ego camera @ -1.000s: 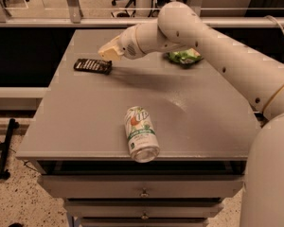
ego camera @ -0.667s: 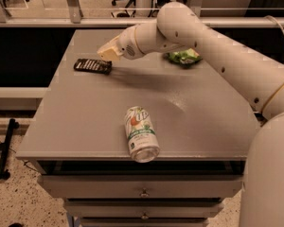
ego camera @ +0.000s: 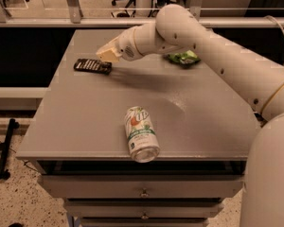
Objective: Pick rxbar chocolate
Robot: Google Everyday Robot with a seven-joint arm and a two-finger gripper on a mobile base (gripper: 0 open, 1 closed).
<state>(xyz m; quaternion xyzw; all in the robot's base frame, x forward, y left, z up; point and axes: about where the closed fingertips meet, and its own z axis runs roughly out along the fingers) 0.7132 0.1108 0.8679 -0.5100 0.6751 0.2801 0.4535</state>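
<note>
1. Nothing's really moved since a second ago: the tool still hangs over the back-left part of the desk. Can't tell if it's spread or closed.
2. The rxbar chocolate lies flat just left of the tool tip and a bit nearer the camera, long axis running left-right.
3. Count: one bar, one 7UP can on its side up front, one green snack bag at the back.
</note>
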